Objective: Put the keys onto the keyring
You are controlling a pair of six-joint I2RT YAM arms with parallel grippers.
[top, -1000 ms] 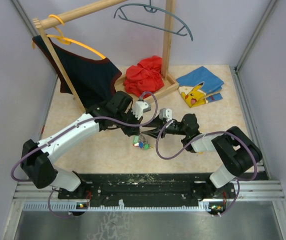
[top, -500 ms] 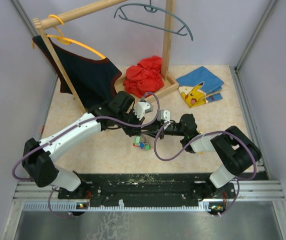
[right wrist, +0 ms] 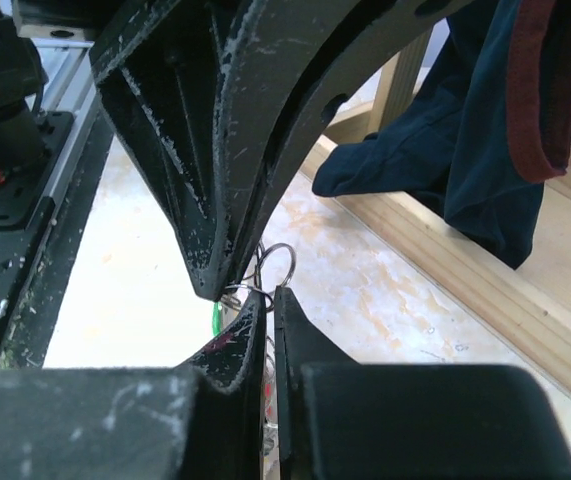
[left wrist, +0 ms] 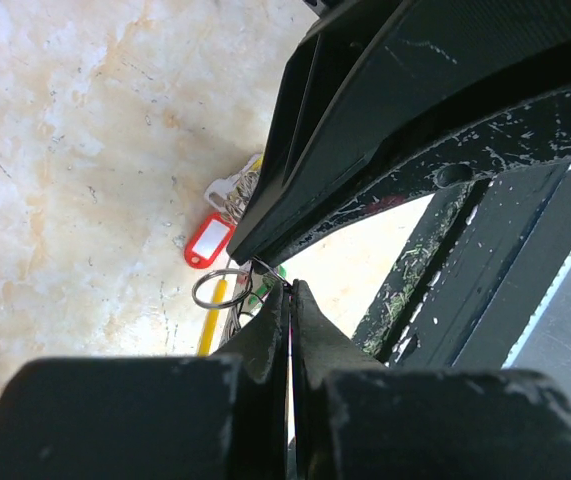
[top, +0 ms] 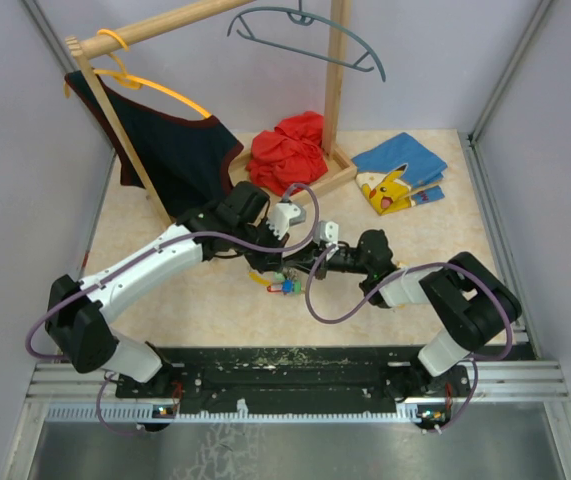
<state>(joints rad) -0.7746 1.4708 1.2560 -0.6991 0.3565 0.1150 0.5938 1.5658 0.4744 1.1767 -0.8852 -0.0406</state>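
The keyring [left wrist: 220, 288] is a thin silvery ring with a bunch of keys [top: 283, 285] carrying red, blue and green tags, held just over the table between the arms. My left gripper [top: 272, 268] is shut, and the ring's wire runs into its tips [left wrist: 290, 288]. A red tag [left wrist: 210, 240] and the yellow piece [left wrist: 212, 322] lie beside it. My right gripper [top: 299, 270] is shut on the ring's wire [right wrist: 268, 292], tip to tip with the left fingers [right wrist: 215, 200]. A ring loop [right wrist: 278, 262] stands above its tips. Most keys are hidden.
A wooden clothes rack [top: 335, 90] stands at the back, with an orange hanger [top: 155, 88], a dark garment [top: 180, 150] and a grey hanger [top: 310, 40]. A red cloth [top: 287, 150] and a blue Pikachu cloth [top: 397, 172] lie behind the grippers.
The right gripper has closed beside the left gripper. The key bunch has shifted slightly up and left under the two grippers.
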